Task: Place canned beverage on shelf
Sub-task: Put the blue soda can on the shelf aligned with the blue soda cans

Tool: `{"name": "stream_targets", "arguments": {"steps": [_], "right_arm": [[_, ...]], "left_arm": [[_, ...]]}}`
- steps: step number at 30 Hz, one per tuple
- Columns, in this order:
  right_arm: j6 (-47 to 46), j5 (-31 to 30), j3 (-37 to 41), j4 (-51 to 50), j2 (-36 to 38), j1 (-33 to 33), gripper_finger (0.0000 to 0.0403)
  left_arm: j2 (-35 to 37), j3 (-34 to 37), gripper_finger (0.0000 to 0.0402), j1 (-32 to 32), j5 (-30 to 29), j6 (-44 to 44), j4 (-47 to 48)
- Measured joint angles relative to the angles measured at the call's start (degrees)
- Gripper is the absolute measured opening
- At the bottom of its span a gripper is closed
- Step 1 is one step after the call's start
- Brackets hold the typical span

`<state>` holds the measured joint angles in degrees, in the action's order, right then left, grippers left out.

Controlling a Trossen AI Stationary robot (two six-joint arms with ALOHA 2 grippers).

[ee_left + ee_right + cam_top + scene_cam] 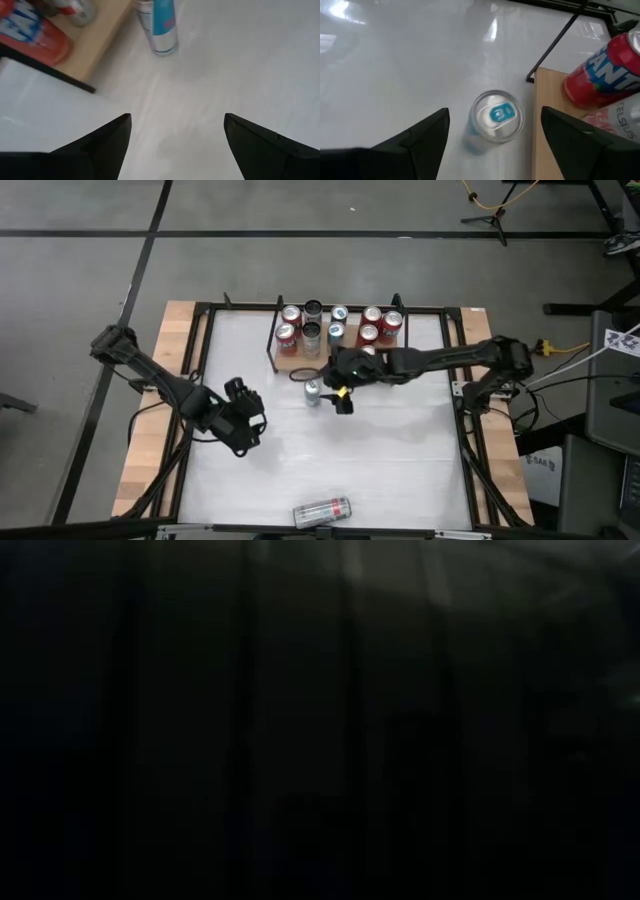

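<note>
One slim can framed by open jaws

The slim blue-tabbed can (496,120) is seen upright between the spread fingers of the right gripper (492,145), beside the shelf (300,362) bearing about ten cans; the left gripper (177,145) is held open nearby.

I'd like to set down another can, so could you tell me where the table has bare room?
Bare tabletop stretches between the right gripper and the lying can. Crowded: the shelf, packed with cans, and the upright can in front.
</note>
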<state>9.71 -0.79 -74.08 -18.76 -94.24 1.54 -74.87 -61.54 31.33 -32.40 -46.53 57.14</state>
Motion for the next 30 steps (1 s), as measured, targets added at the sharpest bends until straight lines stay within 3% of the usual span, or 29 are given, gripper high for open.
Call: {"name": "stream_targets", "arguments": {"steps": [8, 15, 30], "right_arm": [[0.3, 5.3, 0.0, 3.1, -4.5, -3.6, 0.0308], [3.0, 6.4, 0.0, 5.0, -7.4, -3.8, 0.0308], [2.8, 6.4, 0.0, 7.9, -13.2, -3.8, 0.0308]], "left_arm": [[-0.1, 12.0, 0.0309, 0.4, 0.0, 0.1, -17.6], [-0.1, 18.0, 0.0309, 0.3, 0.0, 0.4, -30.1], [-0.1, 19.0, 0.0309, 0.3, 0.1, 0.6, -33.4]]}}
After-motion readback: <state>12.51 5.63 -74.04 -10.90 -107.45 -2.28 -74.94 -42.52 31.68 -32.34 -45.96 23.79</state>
